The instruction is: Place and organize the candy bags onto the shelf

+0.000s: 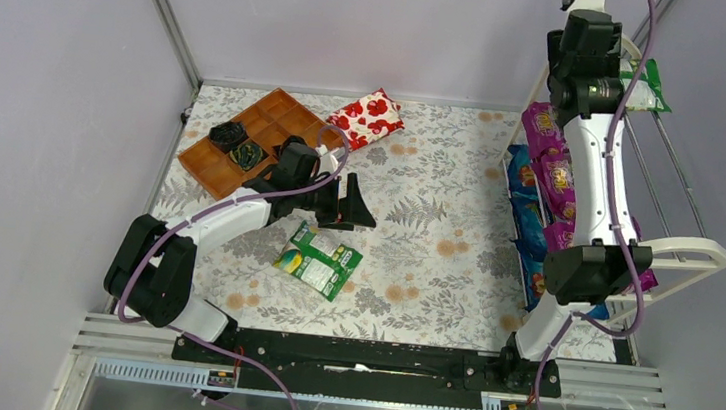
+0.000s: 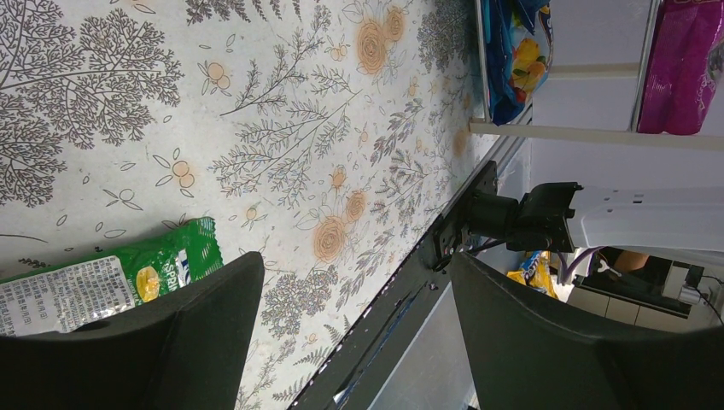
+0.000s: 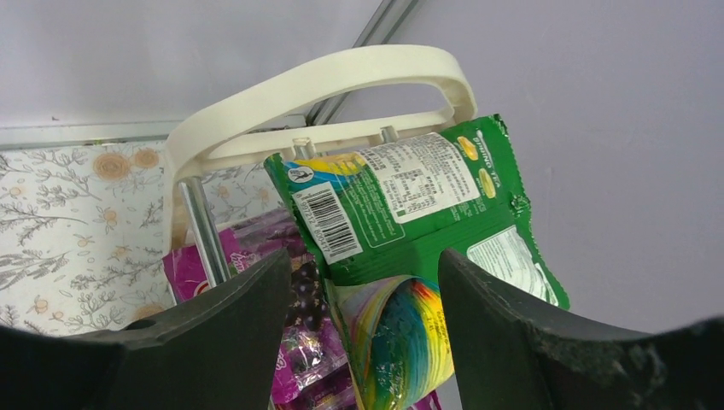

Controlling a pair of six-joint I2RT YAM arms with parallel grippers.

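One green-and-white candy bag [image 1: 319,258] lies flat on the floral table; it also shows in the left wrist view [image 2: 111,280], partly behind one finger. My left gripper [image 1: 346,215] [image 2: 354,260] is open and empty just above and beyond it. A second green candy bag [image 3: 410,201] [image 1: 653,90] leans on the top tier of the white shelf [image 3: 341,73] [image 1: 696,249]. My right gripper [image 3: 365,265] is open, its fingers on either side of that bag's lower end. Purple candy bags [image 1: 550,148] [image 3: 294,342] sit on the tier below.
Blue bags [image 1: 525,206] [image 2: 512,51] fill the shelf's lower tier. A brown compartment tray [image 1: 245,138] and a red-and-white flowered packet [image 1: 367,117] lie at the back left of the table. A grey wall stands close behind the shelf.
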